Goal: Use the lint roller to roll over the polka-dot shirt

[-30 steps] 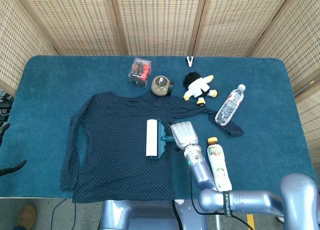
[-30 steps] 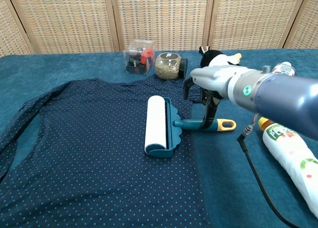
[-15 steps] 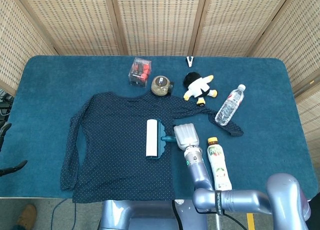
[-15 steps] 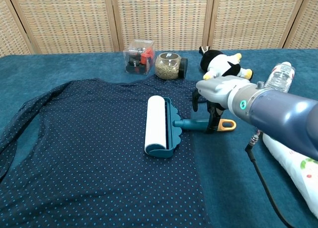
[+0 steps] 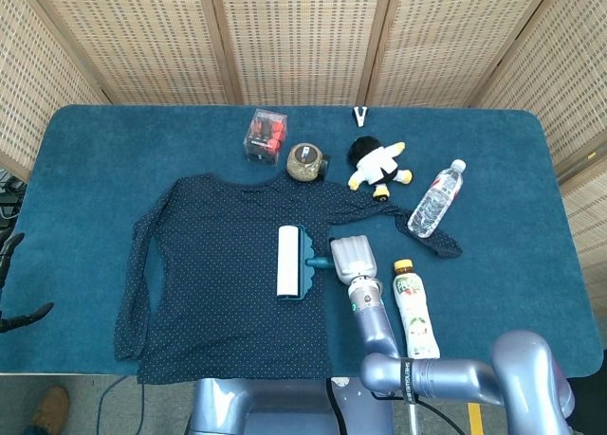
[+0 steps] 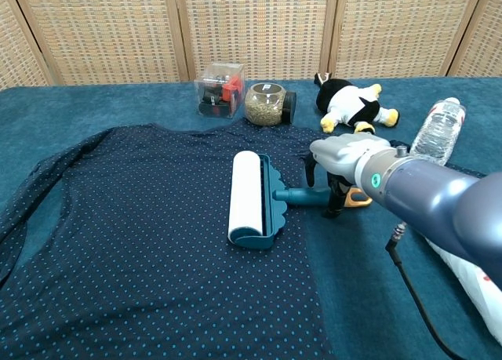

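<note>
The dark navy polka-dot shirt (image 5: 218,274) (image 6: 133,234) lies spread flat on the blue table. The lint roller (image 5: 287,261) (image 6: 245,194) rests on the shirt's right part, white roll to the left, its teal handle (image 6: 302,194) with an orange end pointing right. My right hand (image 5: 351,257) (image 6: 345,152) is low over the handle, its dark fingers (image 6: 334,197) hanging down on either side of it; no closed grip shows. My left hand (image 5: 19,312) shows only as dark fingers, spread and holding nothing, at the far left edge of the head view, off the table.
Along the back stand a clear box with red contents (image 5: 266,135), a jar (image 5: 305,161), a black-and-white plush toy (image 5: 379,165) and a black clip (image 5: 360,117). A water bottle (image 5: 436,198) lies on the shirt's right sleeve. A juice bottle (image 5: 414,307) lies right of my right forearm.
My right hand has moved right and come down along the roller's handle toward its orange end. The roller and shirt have not moved.
</note>
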{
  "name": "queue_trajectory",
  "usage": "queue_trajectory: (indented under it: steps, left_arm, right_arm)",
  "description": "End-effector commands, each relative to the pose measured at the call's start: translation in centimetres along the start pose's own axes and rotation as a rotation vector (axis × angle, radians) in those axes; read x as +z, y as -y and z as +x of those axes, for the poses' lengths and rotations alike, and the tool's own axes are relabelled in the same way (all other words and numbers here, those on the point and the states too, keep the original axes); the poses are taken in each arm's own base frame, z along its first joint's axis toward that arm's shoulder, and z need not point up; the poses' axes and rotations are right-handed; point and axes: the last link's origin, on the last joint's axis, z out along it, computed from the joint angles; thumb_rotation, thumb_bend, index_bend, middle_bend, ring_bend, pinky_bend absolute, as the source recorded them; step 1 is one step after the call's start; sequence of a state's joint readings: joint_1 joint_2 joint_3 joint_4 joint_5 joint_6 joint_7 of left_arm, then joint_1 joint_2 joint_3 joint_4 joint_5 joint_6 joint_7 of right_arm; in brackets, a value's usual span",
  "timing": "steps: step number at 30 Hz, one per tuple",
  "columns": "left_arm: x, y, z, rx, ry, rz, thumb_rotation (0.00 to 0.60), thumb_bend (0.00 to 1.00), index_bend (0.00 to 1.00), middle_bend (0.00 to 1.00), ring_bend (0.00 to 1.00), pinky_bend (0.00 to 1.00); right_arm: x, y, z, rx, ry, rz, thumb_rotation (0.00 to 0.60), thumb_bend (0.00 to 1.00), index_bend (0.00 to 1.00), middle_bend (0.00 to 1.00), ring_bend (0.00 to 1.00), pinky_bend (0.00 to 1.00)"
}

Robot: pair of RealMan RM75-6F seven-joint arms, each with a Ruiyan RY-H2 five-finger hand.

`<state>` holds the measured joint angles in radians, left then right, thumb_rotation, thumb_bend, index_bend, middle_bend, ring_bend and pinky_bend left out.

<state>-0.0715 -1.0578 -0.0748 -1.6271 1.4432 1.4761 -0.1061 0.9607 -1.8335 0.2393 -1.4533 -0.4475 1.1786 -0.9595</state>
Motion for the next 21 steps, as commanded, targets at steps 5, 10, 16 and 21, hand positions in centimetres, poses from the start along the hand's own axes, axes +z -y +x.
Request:
queue_trajectory:
  steps: [5,10,16,21]
  left_arm:
    - [0.0,0.1,0.1,-0.004,-0.002,0.004,0.600,0.00,0.00,0.00,0.00,0.00]
    - [0.0,0.1,0.0,-0.005,0.002,0.001,0.600,0.00,0.00,0.00,0.00,0.00]
    - [0.0,0.1,0.1,-0.007,0.001,0.001,0.600,0.00,0.00,0.00,0.00,0.00]
    - [-0.1,0.1,0.1,-0.015,0.005,-0.002,0.600,0.00,0.00,0.00,0.00,0.00]
  right_arm:
    - [0.3,0.4,-0.6,-0.011,0.007,0.001,0.600,0.45,0.38,1.00,1.00,1.00]
    - [0.5,0.5,-0.9,-0.022,0.005,-0.003,0.600,0.52,0.47,1.00,1.00,1.00]
    - [0.3,0.3,-0.5,-0.026,-0.025,0.003,0.600,0.78,0.69,1.00,1.00,1.00]
    - [0.0,0.4,1.1,-0.022,-0.068,0.019,0.600,0.81,0.70,1.00,1.00,1.00]
